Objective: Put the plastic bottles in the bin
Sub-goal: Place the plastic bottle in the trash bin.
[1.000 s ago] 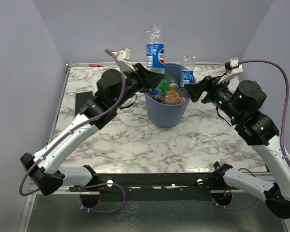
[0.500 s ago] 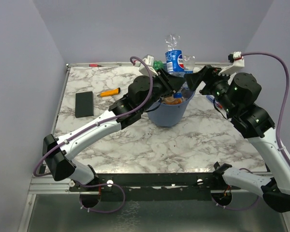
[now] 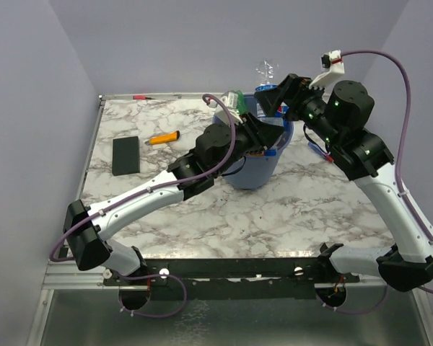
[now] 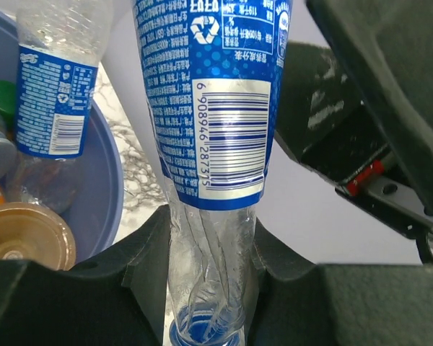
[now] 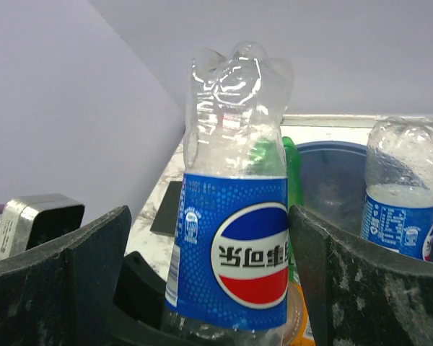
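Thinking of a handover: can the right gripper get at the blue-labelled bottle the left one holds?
Probably yes. The right gripper stands open, a finger on each side of the blue-labelled bottle, nothing between. The left gripper pinches only its neck, lower down.

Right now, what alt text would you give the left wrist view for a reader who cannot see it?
The left gripper clamps the neck of a clear plastic bottle with a blue label, its blue cap toward the camera. Behind it on the left, the blue bin holds a second blue-labelled bottle among others.
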